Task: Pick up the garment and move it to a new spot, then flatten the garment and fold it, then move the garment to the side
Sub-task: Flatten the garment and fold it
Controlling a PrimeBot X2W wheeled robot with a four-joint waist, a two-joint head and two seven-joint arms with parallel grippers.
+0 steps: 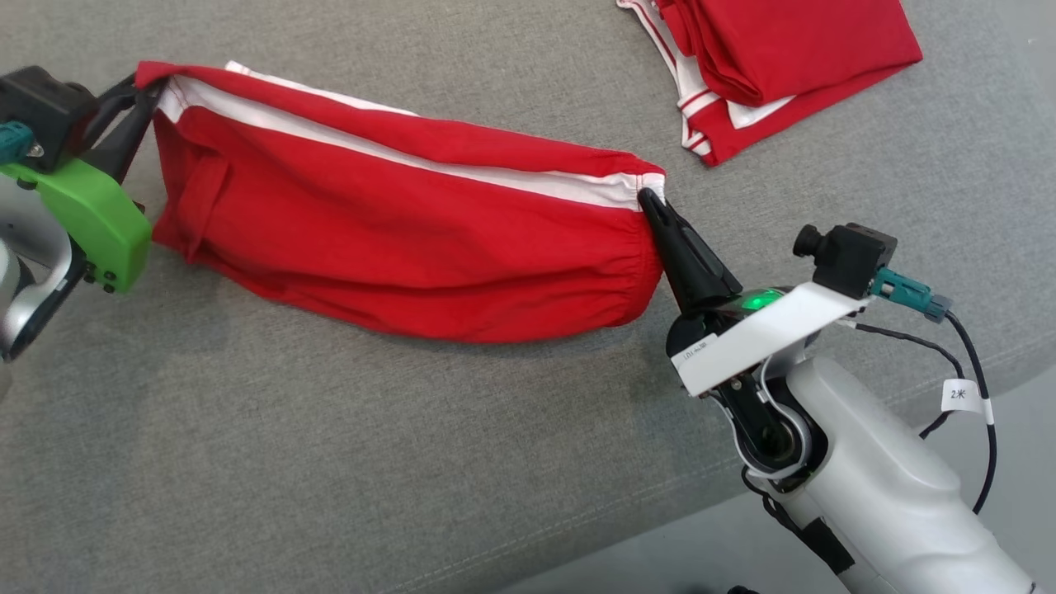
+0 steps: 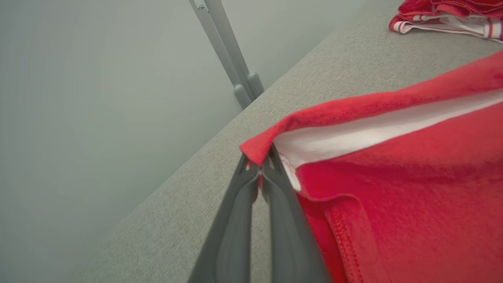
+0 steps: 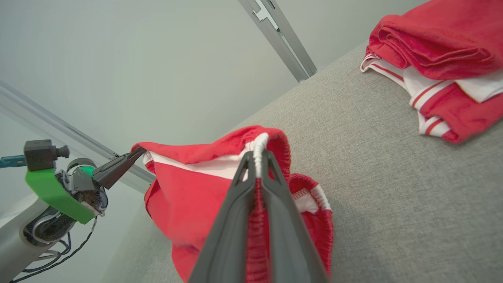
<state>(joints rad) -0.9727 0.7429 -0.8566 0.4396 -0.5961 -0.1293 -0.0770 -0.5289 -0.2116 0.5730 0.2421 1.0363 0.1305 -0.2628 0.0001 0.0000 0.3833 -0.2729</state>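
The garment [image 1: 396,239] is red with a white side stripe, stretched between my two grippers above the grey cushion [image 1: 330,462]. My left gripper [image 1: 148,91] is shut on its left corner, also seen in the left wrist view [image 2: 259,163] where the red hem folds over the fingertips. My right gripper [image 1: 648,198] is shut on the gathered waistband end at the right, and the right wrist view [image 3: 257,157] shows the white stripe pinched between its fingers. The garment [image 3: 188,196] hangs from both grips, sagging in the middle.
A folded pile of red and white clothing [image 1: 767,66] lies at the back right of the cushion, also in the right wrist view [image 3: 436,70]. The cushion's front edge [image 1: 742,495] runs past my right arm. A metal rail [image 2: 228,51] stands behind the cushion's far edge.
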